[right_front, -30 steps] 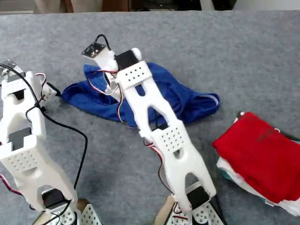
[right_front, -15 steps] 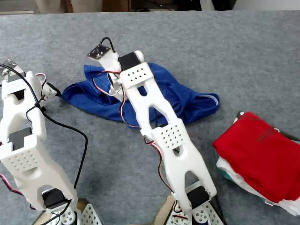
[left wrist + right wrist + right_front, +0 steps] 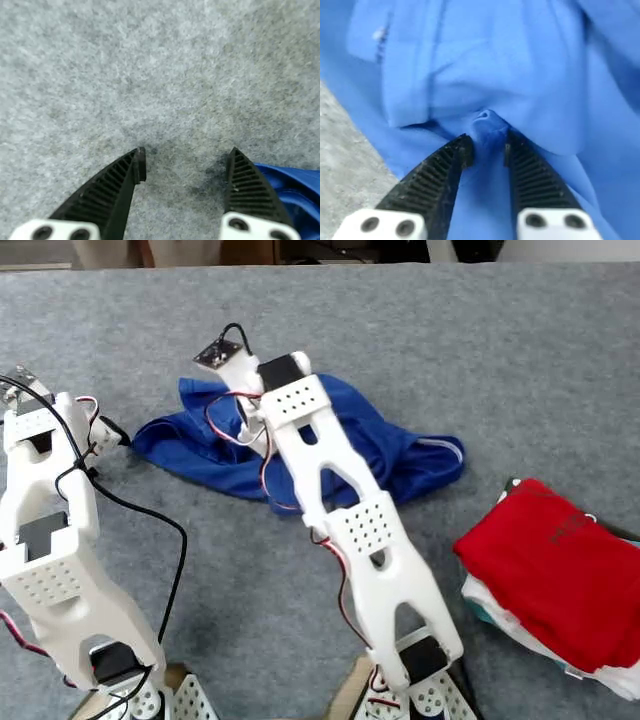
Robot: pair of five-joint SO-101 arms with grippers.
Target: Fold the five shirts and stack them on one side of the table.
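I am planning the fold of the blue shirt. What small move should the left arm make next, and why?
Probably slide the left gripper sideways onto the blue shirt and close. It stands open over bare table, the shirt's edge beside one fingertip, while the right gripper pinches a fold.

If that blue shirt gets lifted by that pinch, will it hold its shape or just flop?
Probably flop: the blue shirt lies crumpled in soft folds, so it should droop from wherever the right jaws pinch it. It looks thin and likely light. On the fuzzy grey table, pushing would probably bunch it rather than slide it.
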